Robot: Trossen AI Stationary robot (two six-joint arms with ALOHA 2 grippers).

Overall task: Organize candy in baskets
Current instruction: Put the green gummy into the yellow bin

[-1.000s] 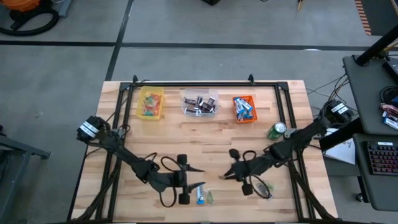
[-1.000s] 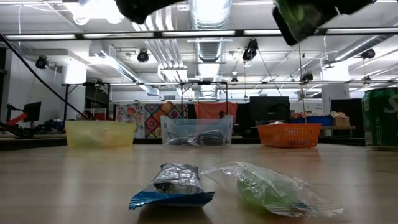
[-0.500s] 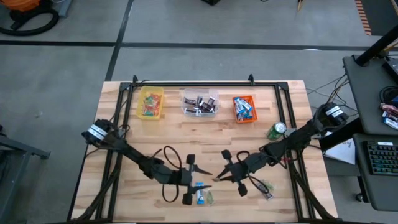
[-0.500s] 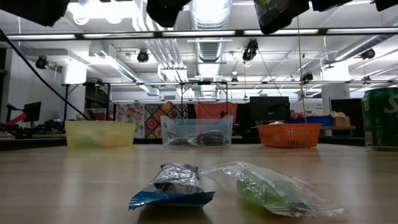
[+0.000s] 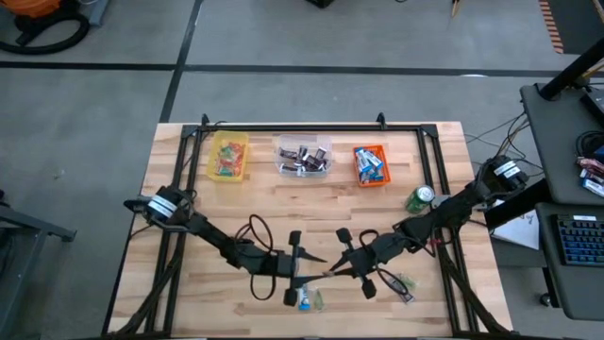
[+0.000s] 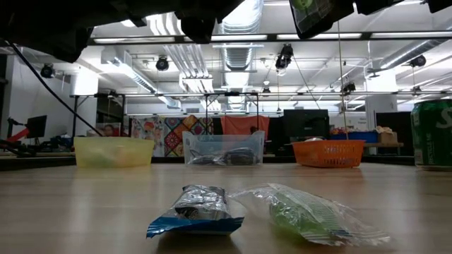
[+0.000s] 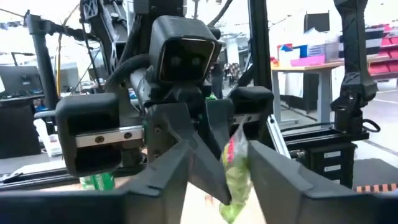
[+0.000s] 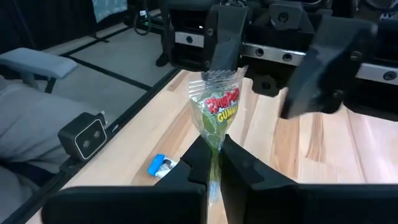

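My right gripper [image 8: 212, 146] is shut on a clear packet of green gummy candy [image 8: 216, 109], above the table's near middle [image 5: 332, 271]. My left gripper [image 7: 219, 149] faces it, open, one finger [image 8: 221, 37] on each side of the packet's free end [image 7: 235, 163]. On the wood below lie a blue-and-white candy [image 6: 198, 209] and a clear green candy packet [image 6: 304, 214]. The yellow basket [image 5: 228, 156], clear basket [image 5: 303, 156] and orange basket [image 5: 370, 164] stand in a row at the far edge, each with candy inside. My right gripper pinches one end of the gummy packet [image 8: 214, 138] between its two fingers, coming about level from the table's right. The packet sticks out beyond the fingertips, clear of the table. My left gripper: I cannot tell whether a finger touches the packet's crimped free end [image 8: 219, 73].
A green can [image 5: 420, 198] stands right of the orange basket, beside my right arm. A clear wrapper [image 5: 401, 286] lies near the front right. A black frame [image 5: 293, 126] runs along the far edge and down both sides. Bare wood lies between the baskets and the grippers.
My left gripper has moved toward the table's right, up to the packet held by my right gripper, and its wrist has tipped upward. My right gripper has rolled a little with the packet and moved slightly toward the table's left.
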